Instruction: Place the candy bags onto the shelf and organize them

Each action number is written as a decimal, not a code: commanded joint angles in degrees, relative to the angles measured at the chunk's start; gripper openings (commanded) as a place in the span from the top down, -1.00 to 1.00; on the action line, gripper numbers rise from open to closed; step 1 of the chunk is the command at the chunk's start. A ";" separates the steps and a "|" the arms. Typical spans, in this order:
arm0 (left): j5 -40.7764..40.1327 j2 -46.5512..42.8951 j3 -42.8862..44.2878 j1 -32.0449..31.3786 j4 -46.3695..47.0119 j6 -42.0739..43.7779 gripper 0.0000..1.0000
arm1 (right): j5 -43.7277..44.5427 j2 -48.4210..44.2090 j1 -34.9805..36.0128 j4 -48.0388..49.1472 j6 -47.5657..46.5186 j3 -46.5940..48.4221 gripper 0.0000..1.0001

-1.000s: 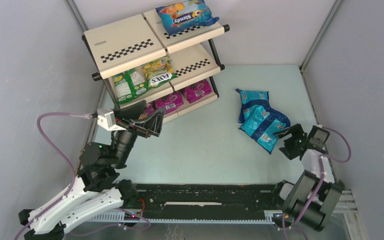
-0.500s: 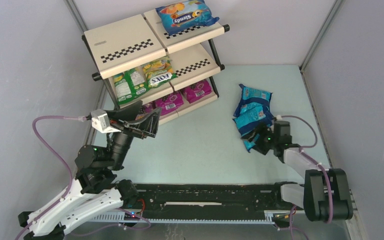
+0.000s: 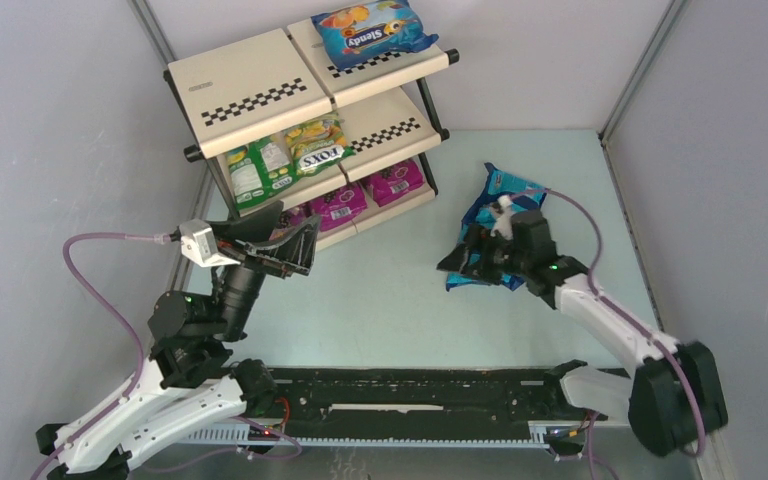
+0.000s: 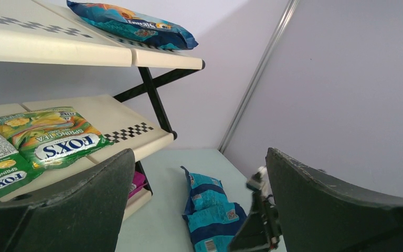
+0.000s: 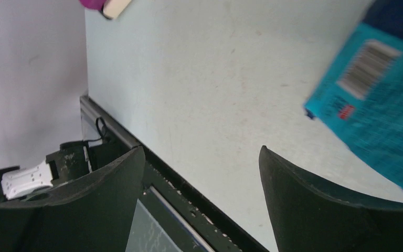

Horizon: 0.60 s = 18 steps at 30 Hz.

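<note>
Pale-green tabletop [image 3: 390, 300] carries the partly stocked beige shelf [image 3: 260, 95] at upper left and the teal candy bags [image 3: 508, 188] heaped centre-right. Right jaws gape wide over that heap's near edge, gripping nothing. Left jaws stand fully spread and empty beside the shelf. Closing there could pinch two overlapping glossy bags, or slip off.

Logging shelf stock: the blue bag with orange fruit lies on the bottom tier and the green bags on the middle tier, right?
No: the blue bag lies on the top tier of the shelf, as the top external view shows. The green bags are on the middle tier.
</note>
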 commanded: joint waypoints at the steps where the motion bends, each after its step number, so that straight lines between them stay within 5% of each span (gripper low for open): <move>1: -0.08 -0.34 -0.80 0.34 1.61 0.27 -1.00 | 6.16 -7.78 -11.83 -12.28 -5.03 1.51 -0.80; 5: 0.20 -0.34 -0.69 0.34 1.53 0.19 -1.00 | 6.98 -9.54 -27.51 -14.56 -5.08 1.35 -0.82; 10: 0.47 -0.29 -0.63 0.34 1.45 -0.05 -1.00 | 1.08 -3.52 -37.72 -9.92 -8.33 1.34 -0.84; 18: 1.15 0.31 -0.70 0.30 1.61 -0.27 -1.00 | -11.96 19.98 -34.42 -4.25 -11.69 9.40 -0.78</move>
